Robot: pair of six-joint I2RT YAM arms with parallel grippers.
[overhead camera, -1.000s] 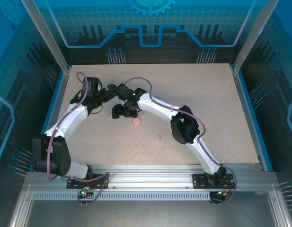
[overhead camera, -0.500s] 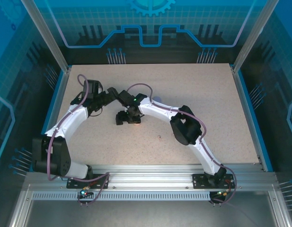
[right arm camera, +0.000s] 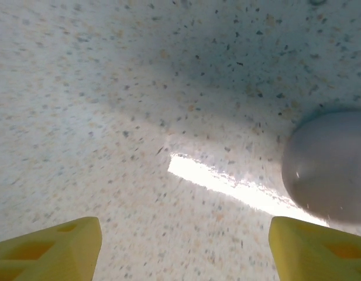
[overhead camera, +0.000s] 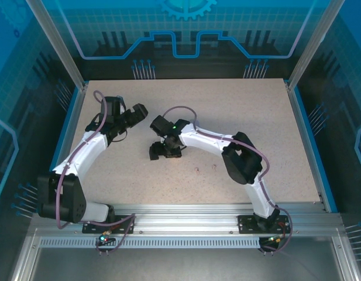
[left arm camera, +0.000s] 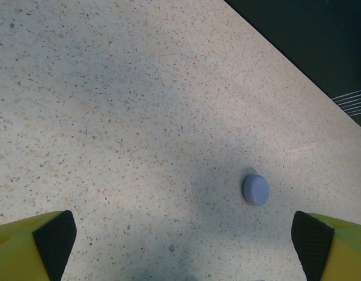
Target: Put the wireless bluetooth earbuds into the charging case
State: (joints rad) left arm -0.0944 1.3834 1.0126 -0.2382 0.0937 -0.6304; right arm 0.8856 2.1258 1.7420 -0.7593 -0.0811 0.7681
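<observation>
My left gripper (overhead camera: 139, 112) hovers open over the table's back left; in its wrist view the left gripper (left arm camera: 183, 249) has its fingers spread wide, and a round pale purple disc (left arm camera: 255, 189) lies on the table ahead of the right finger. My right gripper (overhead camera: 164, 153) is low over the table's middle, open, with bare table between the fingers of the right gripper (right arm camera: 183, 252). A blurred pale round disc (right arm camera: 326, 167) sits just beyond its right finger. Two tiny pinkish specks (overhead camera: 196, 170) (overhead camera: 214, 167) lie to the right, too small to identify as earbuds.
The speckled beige tabletop (overhead camera: 256, 129) is edged by blue rails and clear enclosure walls. The right arm's elbow (overhead camera: 241, 158) stands over the middle right. In the left wrist view the table's dark far edge (left arm camera: 297, 52) runs diagonally.
The right gripper slid right and down over the spot where a pink disc lay, which now hides it. The left gripper barely moved.
</observation>
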